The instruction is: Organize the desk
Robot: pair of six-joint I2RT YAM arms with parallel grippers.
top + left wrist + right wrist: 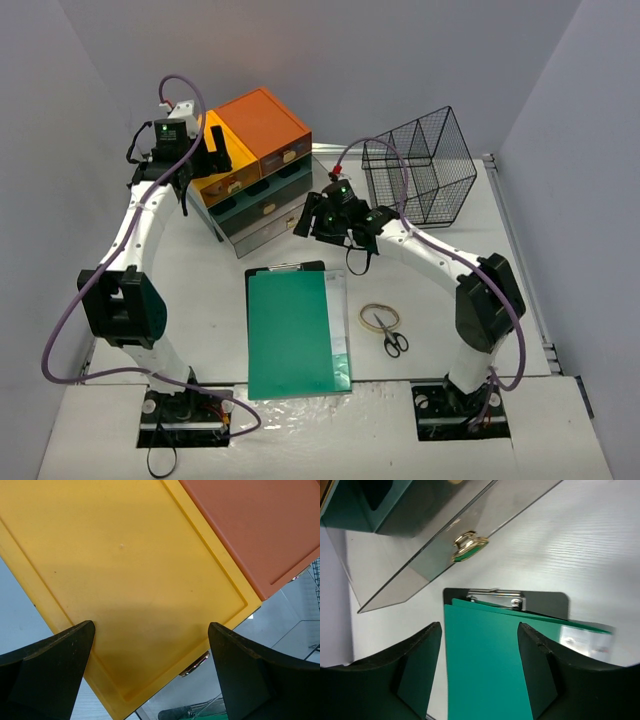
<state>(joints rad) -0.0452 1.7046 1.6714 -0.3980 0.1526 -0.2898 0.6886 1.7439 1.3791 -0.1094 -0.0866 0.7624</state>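
1. The desk (215, 300), a pale white tabletop, spans the walled work cell, with both arms bolted at its near edge. It looks far from tidy.
2. At its centre lies a clipboard (297, 335) under a green sheet, its clip pointing to the far side. Just to the right, a tape roll (378, 317) and black-handled scissors (394, 342) sit close together, touching or nearly so. All three lie loose on the surface.
3. At the far left stands a drawer unit (255, 165) with yellow and orange tops. At the far right stands a black wire basket (420, 165), and nothing shows inside it.
4. The left end effector (150, 635) hovers over the yellow top, jaws spread wide and gripping nothing.
5. The right end effector (480, 630) hangs low between the front of the drawer unit and the clipboard's clip. Its jaws are parted and it holds nothing. The brass knob (468, 545) of the clear bottom drawer sits just ahead of it, and that drawer appears to stand slightly proud of those above.
6. Judging by this layout, the job is at an early stage, with no item visibly stowed. The clipboard, tape roll and scissors all await a place, likely in a drawer or the basket. What the drawers hold cannot be seen.
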